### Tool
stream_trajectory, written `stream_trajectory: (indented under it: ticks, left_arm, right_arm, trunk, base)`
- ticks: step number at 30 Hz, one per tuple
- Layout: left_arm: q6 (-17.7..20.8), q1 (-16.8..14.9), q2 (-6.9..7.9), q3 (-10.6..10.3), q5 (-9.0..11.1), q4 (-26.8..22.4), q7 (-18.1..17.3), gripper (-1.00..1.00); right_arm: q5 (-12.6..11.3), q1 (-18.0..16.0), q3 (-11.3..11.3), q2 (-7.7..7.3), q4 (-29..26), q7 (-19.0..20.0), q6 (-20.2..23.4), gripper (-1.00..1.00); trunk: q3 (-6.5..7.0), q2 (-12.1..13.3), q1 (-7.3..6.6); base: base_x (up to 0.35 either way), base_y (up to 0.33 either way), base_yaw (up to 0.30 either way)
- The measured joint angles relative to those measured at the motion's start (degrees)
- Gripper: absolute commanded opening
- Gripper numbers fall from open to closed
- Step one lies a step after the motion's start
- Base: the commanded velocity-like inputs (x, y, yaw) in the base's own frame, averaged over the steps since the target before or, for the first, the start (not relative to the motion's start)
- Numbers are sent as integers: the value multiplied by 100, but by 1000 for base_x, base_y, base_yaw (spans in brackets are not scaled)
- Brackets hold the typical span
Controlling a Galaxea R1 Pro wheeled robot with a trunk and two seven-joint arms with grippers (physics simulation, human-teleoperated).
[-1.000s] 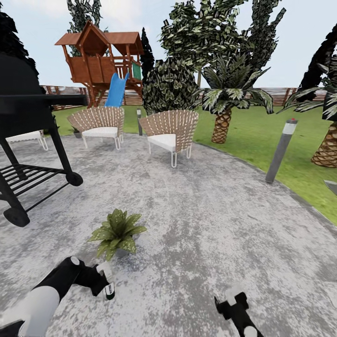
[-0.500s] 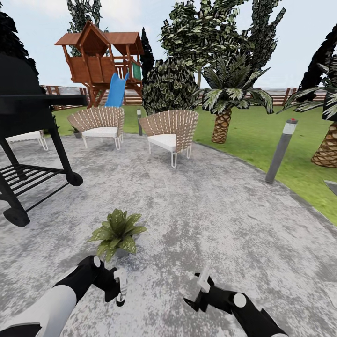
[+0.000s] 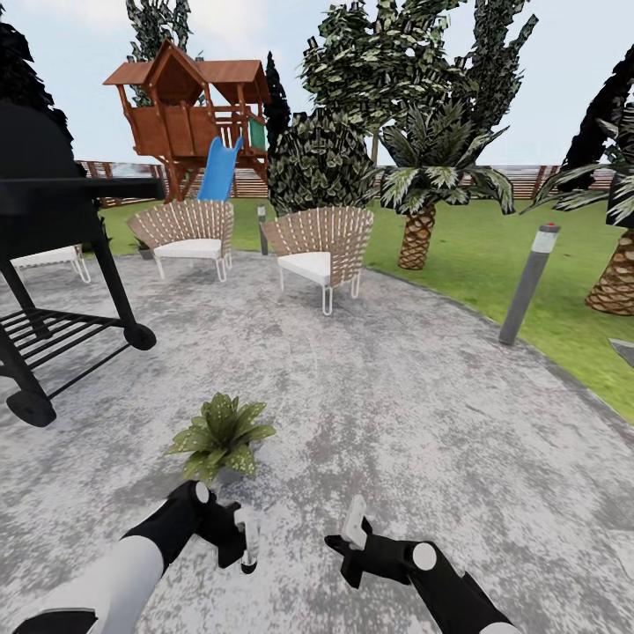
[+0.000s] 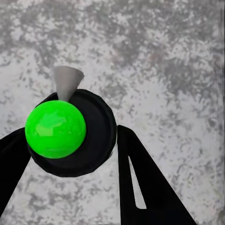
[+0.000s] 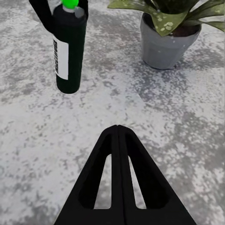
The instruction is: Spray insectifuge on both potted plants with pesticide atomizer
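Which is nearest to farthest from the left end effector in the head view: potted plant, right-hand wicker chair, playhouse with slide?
1. Potted plant, on the paving just ahead of the left end effector.
2. Right-hand wicker chair, across the paving near the lawn edge.
3. Playhouse with slide, on the grass behind the chairs.

From my head, the pesticide atomizer (image 3: 249, 548) in my left tool (image 3: 239, 544) is too small to make out. My right wrist picture cuts off the bottle's green top and the potted plant's (image 5: 176, 21) leaves. The grill (image 3: 44, 229) runs off the side. The plant's pot (image 3: 231, 475) hides under leaves.
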Motion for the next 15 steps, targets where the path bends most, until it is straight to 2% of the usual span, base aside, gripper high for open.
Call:
stream_trajectory:
  ticks: [3, 7, 9, 15]
  left_arm:
    - [-274, 0, -166, -66, 17, 0, -5, -100]
    - [-344, 0, -352, -80, 6, -5, 1, -100]
    - [-340, 0, -453, -86, -1, -8, 10, -100]
    - [-343, 0, -531, -96, -17, -8, 21, -100]
  right_arm:
    - [2, 0, 0, 3, -2, 0, 1, -100]
    - [-4, 0, 0, 10, -77, 4, 1, -100]
    - [-5, 0, 0, 60, -144, 6, 5, -100]
    - [3, 0, 3, 226, -177, 7, 9, -100]
  trunk:
    - [0, 0, 0]
    - [0, 0, 0]
    - [0, 0, 0]
    - [0, 0, 0]
  base:
    - [0, 0, 0]
    - [0, 0, 0]
    - [0, 0, 0]
    - [0, 0, 0]
